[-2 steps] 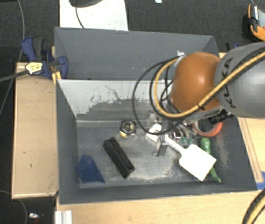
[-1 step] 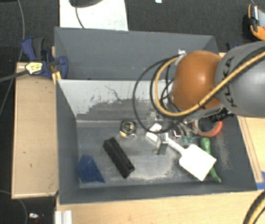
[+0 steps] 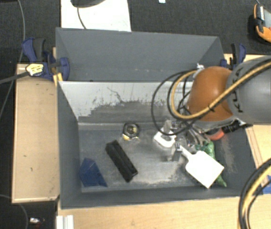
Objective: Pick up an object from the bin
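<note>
Now | gripper [image 3: 176, 150] beside small white piece [image 3: 162, 140], bin's right-centre | grip: cannot tell

On my feed I see a blue block [image 3: 91, 172] at lower left, a black bar [image 3: 121, 161] lying diagonally just to its right, and a small round brass-coloured piece [image 3: 130, 130] near the bar's upper end. Farther back, a white sheet [image 3: 97, 11] lies flat on dark flooring [image 3: 173, 13].

Robotics lab, robot arm [image 3: 255, 97], metal bin [image 3: 135, 56]
</note>
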Controlling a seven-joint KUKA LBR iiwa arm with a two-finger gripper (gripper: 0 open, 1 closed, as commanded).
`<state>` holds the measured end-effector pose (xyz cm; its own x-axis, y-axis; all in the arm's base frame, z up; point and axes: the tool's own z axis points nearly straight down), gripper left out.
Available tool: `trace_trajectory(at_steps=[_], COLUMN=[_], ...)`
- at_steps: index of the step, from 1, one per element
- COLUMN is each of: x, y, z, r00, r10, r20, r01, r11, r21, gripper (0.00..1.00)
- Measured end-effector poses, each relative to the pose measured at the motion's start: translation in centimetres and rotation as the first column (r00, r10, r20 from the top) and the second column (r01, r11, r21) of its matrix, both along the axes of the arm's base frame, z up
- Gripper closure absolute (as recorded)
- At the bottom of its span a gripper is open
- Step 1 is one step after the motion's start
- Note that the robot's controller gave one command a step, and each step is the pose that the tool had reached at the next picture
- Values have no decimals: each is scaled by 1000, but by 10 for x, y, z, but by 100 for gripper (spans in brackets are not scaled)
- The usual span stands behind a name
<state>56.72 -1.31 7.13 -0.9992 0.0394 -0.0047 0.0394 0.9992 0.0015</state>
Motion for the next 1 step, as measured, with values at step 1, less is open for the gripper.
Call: trace_trajectory(at_steps=[1], x=[2], y=[14], z=[74], r00=[962], r10=[-272], r20=[10], r01=[272], r11=[962], r21=[7], gripper=[0])
